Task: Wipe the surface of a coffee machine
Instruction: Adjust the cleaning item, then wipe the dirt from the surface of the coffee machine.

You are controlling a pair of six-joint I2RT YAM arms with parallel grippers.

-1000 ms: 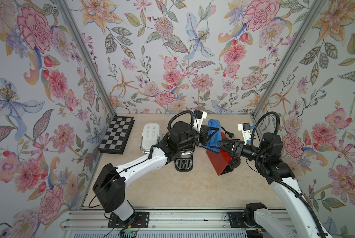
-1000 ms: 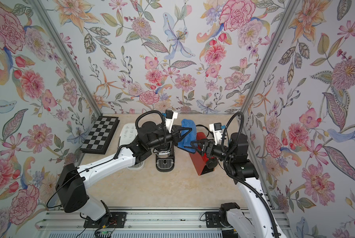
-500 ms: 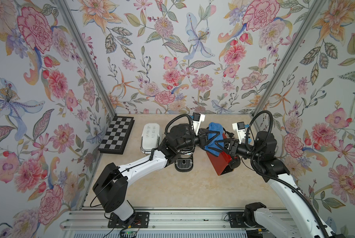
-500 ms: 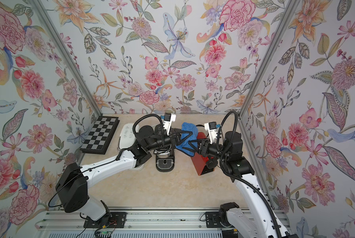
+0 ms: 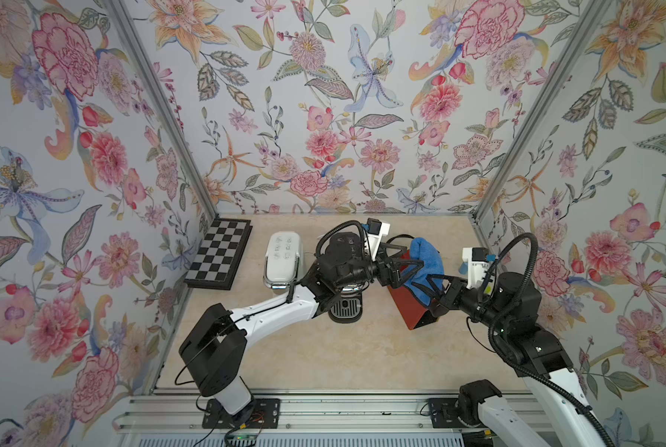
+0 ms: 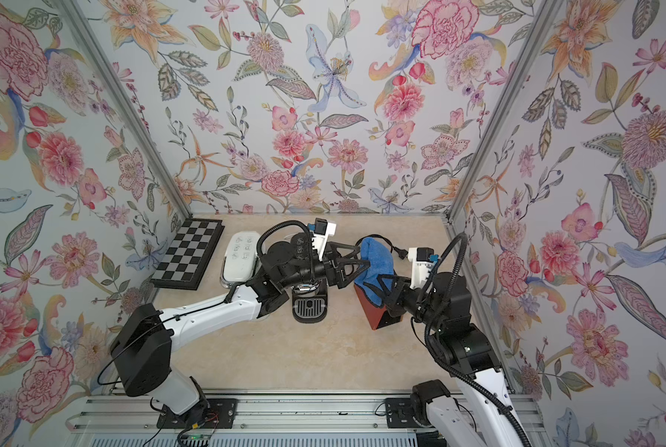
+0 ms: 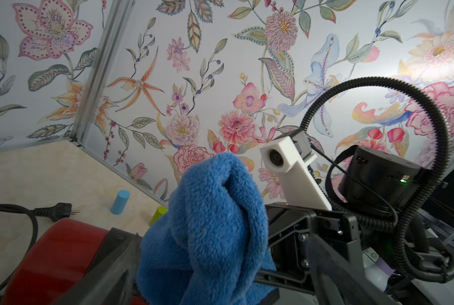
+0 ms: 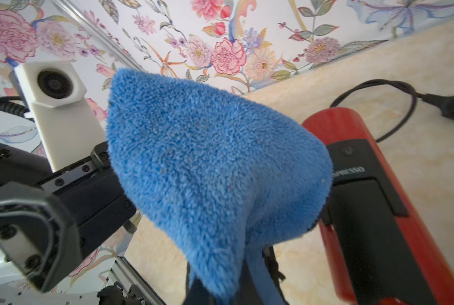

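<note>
The right end effector [image 5: 427,284], closed on the blue cloth [image 5: 426,257], holds it just over the red coffee machine [image 5: 410,311], which stands on the surface with its long axis back-to-front, while the left end effector [image 5: 414,258] is wide open beside the cloth.

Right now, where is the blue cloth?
In a top view the blue cloth is right of centre, over the red coffee machine, pinched in the right gripper beside the open left gripper.
</note>
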